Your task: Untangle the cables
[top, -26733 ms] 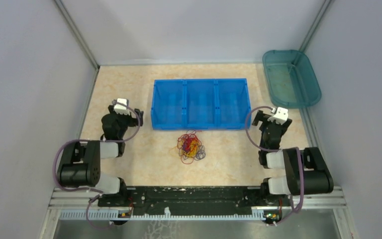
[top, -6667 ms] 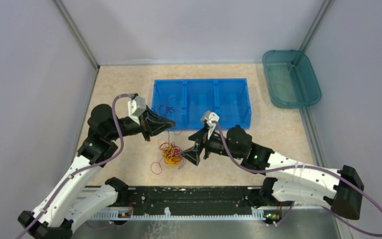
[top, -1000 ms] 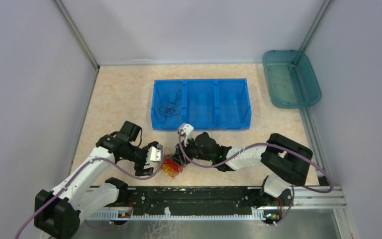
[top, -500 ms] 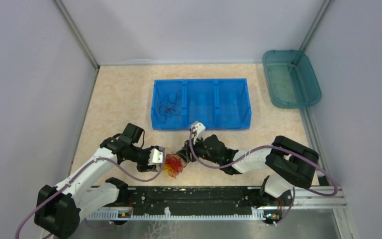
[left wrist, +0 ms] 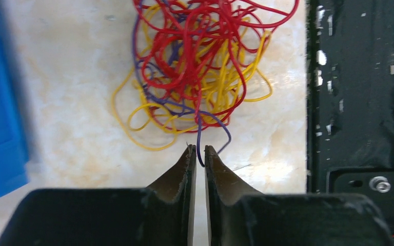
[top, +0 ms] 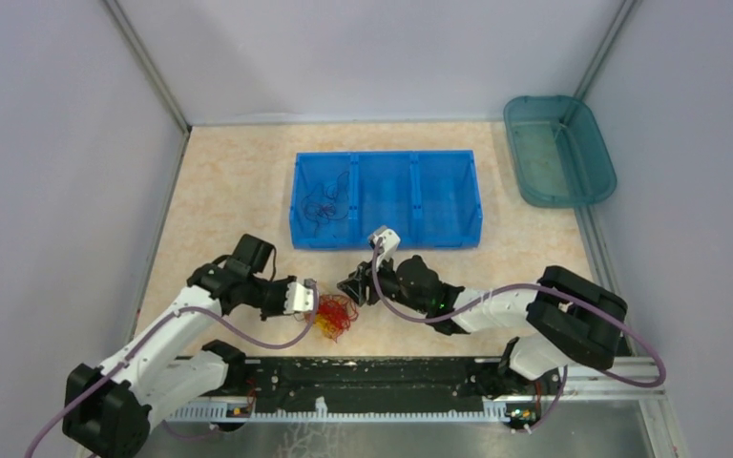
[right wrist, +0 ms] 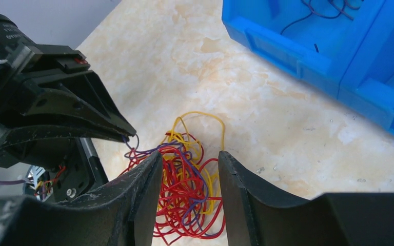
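Observation:
The cables (top: 334,317) lie as one tangle of red, yellow and dark purple wire on the table near the front rail. In the left wrist view the tangle (left wrist: 200,66) is just ahead of my left gripper (left wrist: 197,149), whose jaws are shut on a loop of the purple cable (left wrist: 199,136) at its edge. My right gripper (right wrist: 190,159) hovers open over the tangle (right wrist: 190,200), with one finger on each side and nothing held. From above, the left gripper (top: 313,298) is left of the heap and the right gripper (top: 353,286) is to its upper right.
A blue three-compartment bin (top: 387,239) stands behind the tangle, with a dark cable (top: 323,202) in its left compartment. A teal tub (top: 513,124) sits at the back right. The black front rail (top: 372,377) runs close beside the tangle.
My left jaws have closed from wide open onto the purple loop. My right gripper has moved in from the right to the tangle.

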Robot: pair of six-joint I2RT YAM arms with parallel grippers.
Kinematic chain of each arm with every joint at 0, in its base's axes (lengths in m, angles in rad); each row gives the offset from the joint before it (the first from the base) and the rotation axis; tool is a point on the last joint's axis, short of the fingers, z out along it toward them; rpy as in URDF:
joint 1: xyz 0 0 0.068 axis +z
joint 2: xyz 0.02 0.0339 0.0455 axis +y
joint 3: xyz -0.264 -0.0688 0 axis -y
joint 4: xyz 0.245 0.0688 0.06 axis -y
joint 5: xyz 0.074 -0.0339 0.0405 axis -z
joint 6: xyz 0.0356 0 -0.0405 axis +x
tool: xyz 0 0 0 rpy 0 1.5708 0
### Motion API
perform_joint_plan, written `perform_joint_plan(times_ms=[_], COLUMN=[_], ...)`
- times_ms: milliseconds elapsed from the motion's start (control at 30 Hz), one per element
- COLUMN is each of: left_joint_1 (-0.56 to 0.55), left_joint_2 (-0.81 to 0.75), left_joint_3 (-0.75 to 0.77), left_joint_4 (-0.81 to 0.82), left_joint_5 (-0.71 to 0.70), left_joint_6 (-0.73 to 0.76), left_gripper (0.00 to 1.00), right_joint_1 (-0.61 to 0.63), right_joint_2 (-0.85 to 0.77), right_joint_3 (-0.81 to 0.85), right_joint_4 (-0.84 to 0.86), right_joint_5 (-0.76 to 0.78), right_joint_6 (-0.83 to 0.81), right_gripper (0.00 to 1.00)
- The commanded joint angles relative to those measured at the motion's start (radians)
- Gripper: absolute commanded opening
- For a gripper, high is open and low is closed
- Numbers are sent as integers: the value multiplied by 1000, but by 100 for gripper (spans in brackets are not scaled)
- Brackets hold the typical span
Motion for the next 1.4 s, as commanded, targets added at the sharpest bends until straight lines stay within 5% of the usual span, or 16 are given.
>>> perform_joint_plan(times_ms=[0,200,333,500,867,1367], left_joint_1=[-4,-4,-3,-5,-6,-7], left_joint_2=[-82,-129,-157,-140,-84,-73], left_joint_3=[68,211,335,436,579,730], left_joint_4=[-25,4,55,61,135,420], left_joint_5=[-86,-61,73,206,342,374], left_joint_6=[41,-17,-102,-200,-430,-761], left_gripper=[14,0,0,0,0,0], right_joint_1=[-10,-14,-14,-14,-13,-5], right_joint_2=[-63,-107,-156,-212,-91,95], right_joint_3=[14,19,18,31,214,179], right_joint_4=[28,35,57,90,157,405], right_joint_5=[13,-13,-56,-113,-245,-269], right_joint_6=[-11,-40,-91,-170,-177,-2], right_gripper=[45,57,73,81,79,51])
